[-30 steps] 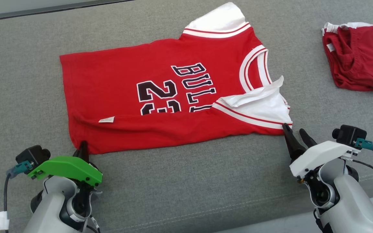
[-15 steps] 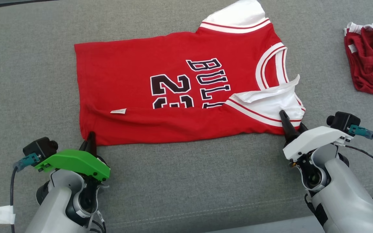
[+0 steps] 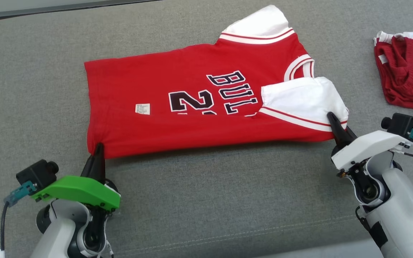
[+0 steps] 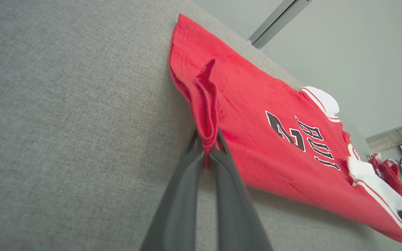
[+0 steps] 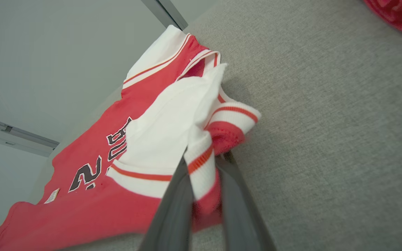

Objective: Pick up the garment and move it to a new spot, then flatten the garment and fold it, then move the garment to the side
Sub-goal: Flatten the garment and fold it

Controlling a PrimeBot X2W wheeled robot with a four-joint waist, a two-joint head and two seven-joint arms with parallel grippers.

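The red jersey [image 3: 192, 89] is lying across the middle of a grey cushion [image 3: 210, 200], chest print up, collar end towards the robot's right. The left pincer [image 3: 98, 152] is clamped on the near hem corner, and in the left wrist view the red cloth is bunching into a ridge between its two dark fingers. The right pincer [image 3: 337, 125] is closed on the near white sleeve [image 3: 299, 96] at its striped cuff. The right wrist view shows that cuff pinched between the fingers.

Each pincer is holding one end of the same long edge, so the cloth is staying taut between them. That near edge is riding just off the cushion, with a shadow under it. It reads to me as a lengthwise fold getting under way, the near side being carried over towards the far side. The white label [image 3: 142, 109] is showing on the turned-up strip, where the outside of the back is facing up.

A second red garment [image 3: 407, 79], possibly shorts though it is too crumpled to be sure, is sitting well apart at the far right. Both pieces are lying loose on the cushion, not in any bin or basket.
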